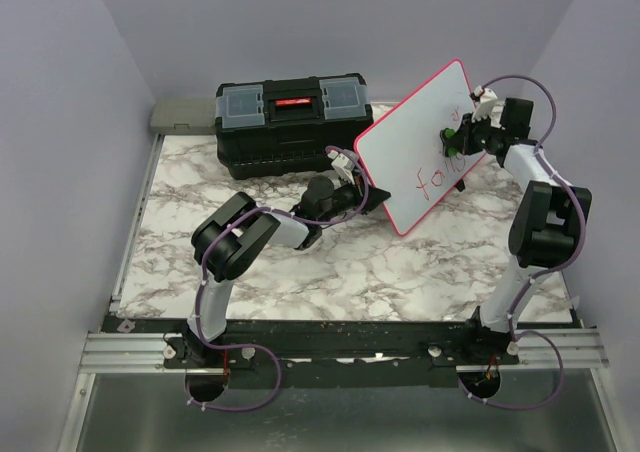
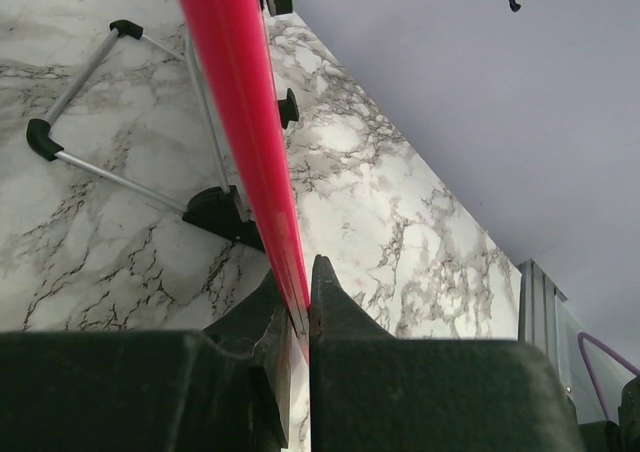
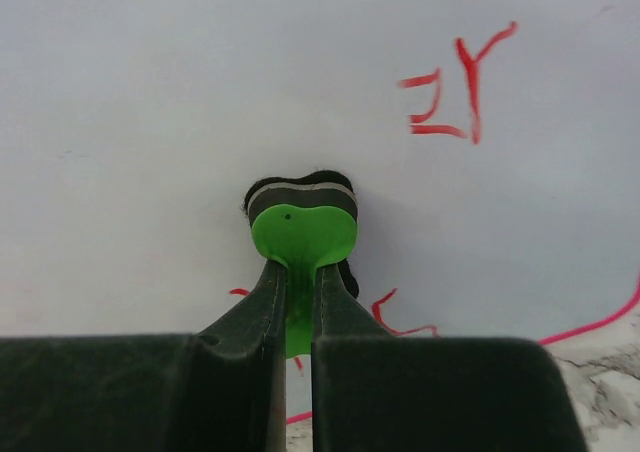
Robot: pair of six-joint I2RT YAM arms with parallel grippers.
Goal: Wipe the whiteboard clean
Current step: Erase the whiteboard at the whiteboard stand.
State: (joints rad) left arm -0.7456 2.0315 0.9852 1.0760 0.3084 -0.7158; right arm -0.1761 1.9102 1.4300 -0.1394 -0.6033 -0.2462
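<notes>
A white counter point(image 1: 330, 272) veined with grey marble carried a black toolbox point(image 1: 290, 122) at its far edge, left of centre. Right of it, the whiteboard point(image 1: 405, 162) stood tilted, its stand's black feet point(image 2: 215, 212) touching the counter.

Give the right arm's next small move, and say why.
Probably wipe the eraser down over the red writing: the right end effector holds it against the whiteboard, letters show just below, and the left end effector clamps the rim.
</notes>
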